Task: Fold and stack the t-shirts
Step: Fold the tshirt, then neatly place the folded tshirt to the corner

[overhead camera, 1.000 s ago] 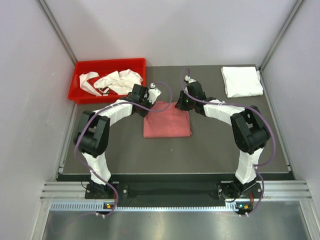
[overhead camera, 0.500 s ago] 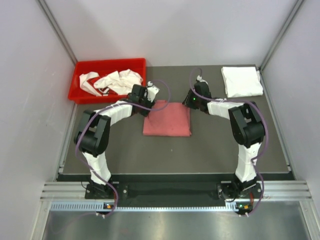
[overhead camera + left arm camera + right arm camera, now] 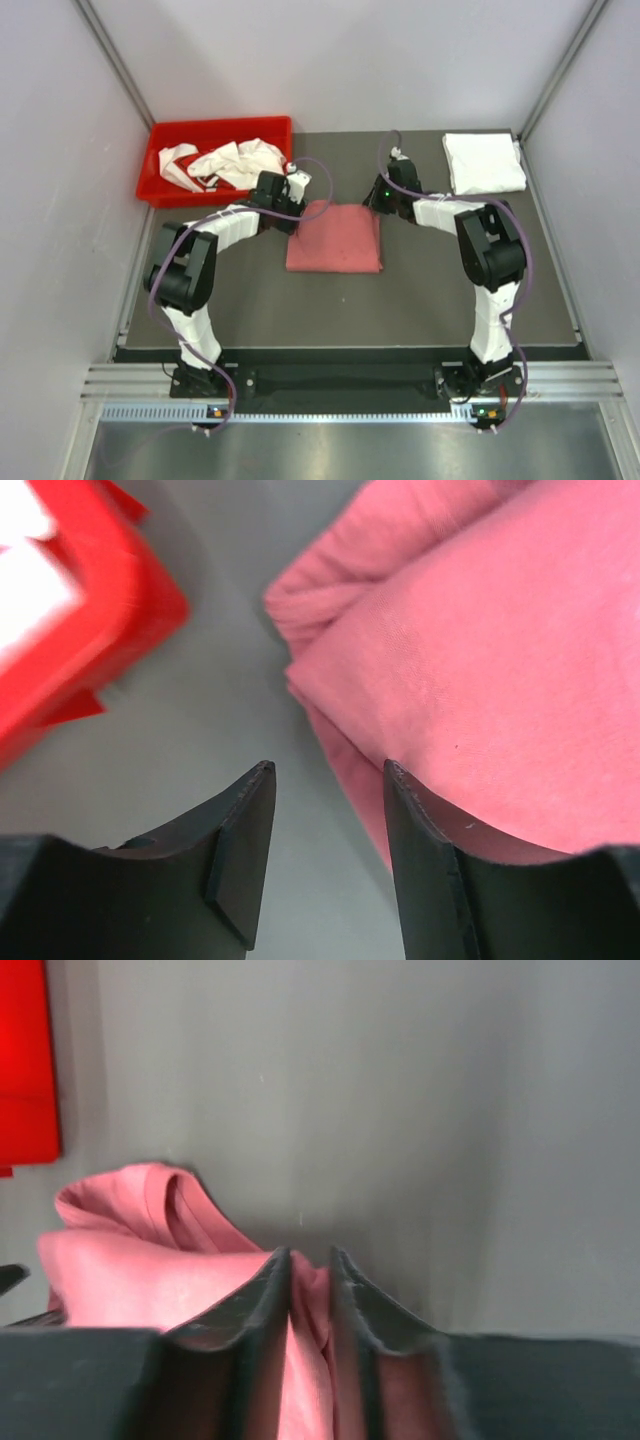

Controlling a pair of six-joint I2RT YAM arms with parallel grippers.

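Dark grey table (image 3: 430,285) spans the cell, both arms reaching out over it

Red bin (image 3: 220,124) at the far left corner, crumpled white t-shirts (image 3: 240,158) in it, not yet folded

Pink t-shirt (image 3: 334,240) mid-table, a flat folded rectangle. Its collar end is tucked at the far edge, as the right wrist view shows

Folded white t-shirt (image 3: 483,162) at the far right corner, well apart from the pink one. Judged to be the start of the stack

Left gripper (image 3: 325,770): fingers spread, nothing between them, low over bare table just beside the pink shirt's far left corner, one finger along the cloth edge

Right gripper (image 3: 308,1256): fingers drawn nearly together, only a thin slit. Pink shows through the slit, so judged pinching the cloth rather than empty

Change over the last second: the right gripper was over the shirt's far right corner and has since moved a little towards the white shirt, still at that corner. The left has hardly moved. The shirt's outline is squarer

Reading: the pink shirt is still being straightened, its far right corner in the right gripper. What then remains is carrying the pink shirt onto the white one, then the shirts in the bin
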